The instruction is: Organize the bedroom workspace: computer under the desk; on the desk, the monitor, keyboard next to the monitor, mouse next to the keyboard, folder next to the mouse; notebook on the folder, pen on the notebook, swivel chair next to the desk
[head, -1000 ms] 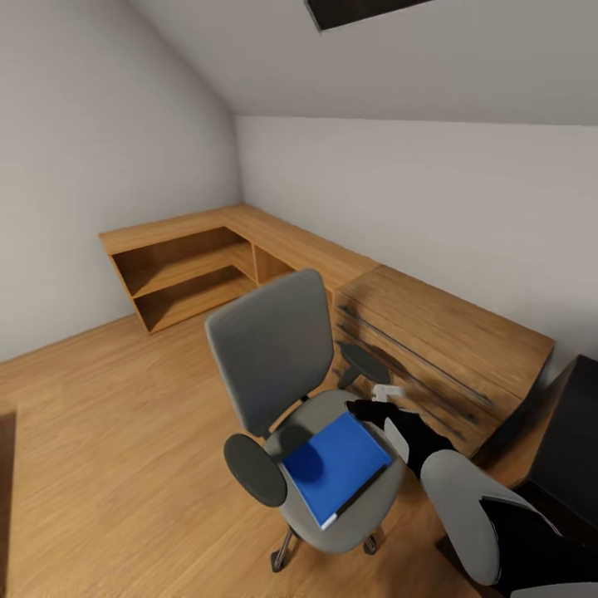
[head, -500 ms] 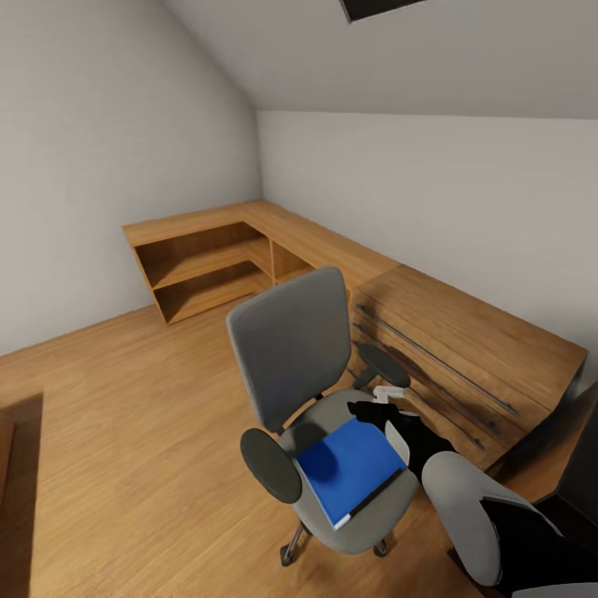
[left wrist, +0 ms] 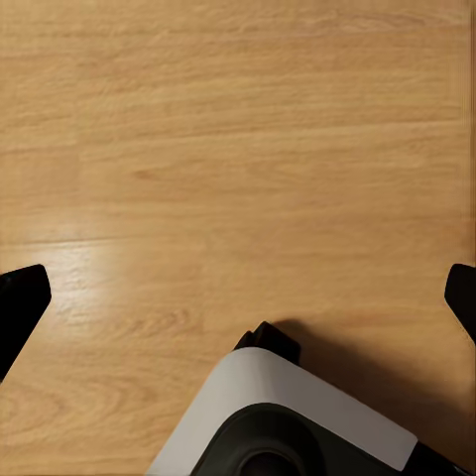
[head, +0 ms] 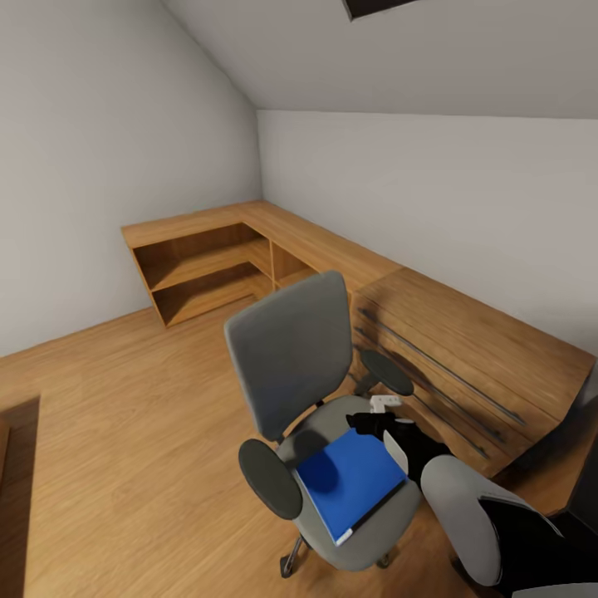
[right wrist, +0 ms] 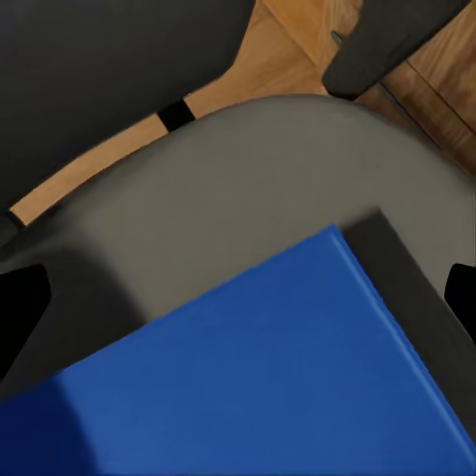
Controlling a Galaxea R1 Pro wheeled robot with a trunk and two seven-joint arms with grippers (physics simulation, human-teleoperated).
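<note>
The swivel chair (head: 291, 353) stands mid-room with its grey back toward the left wall. The bright blue folder (head: 350, 482) lies flat on its seat (right wrist: 248, 178). My right gripper (head: 371, 422) hovers over the folder's corner nearest the dresser. In the right wrist view the right gripper (right wrist: 238, 302) is open, its fingertips wide apart above the folder (right wrist: 258, 397) and the seat. My left gripper (left wrist: 238, 297) is open over bare wood floor, holding nothing. A black bit of the desk (head: 588, 486) shows at the right edge.
A light-wood dresser (head: 473, 357) with long drawers stands close behind the chair's right armrest (head: 386, 374). A low wooden shelf unit (head: 208, 266) runs along the far corner walls. Open wood floor (head: 124, 432) lies to the left. My own base (left wrist: 288, 416) shows below the left gripper.
The camera turned left, so the whole picture slid right, then settled. My right gripper stays over the folder's corner, slightly lower now. The folder has not moved on the seat.
</note>
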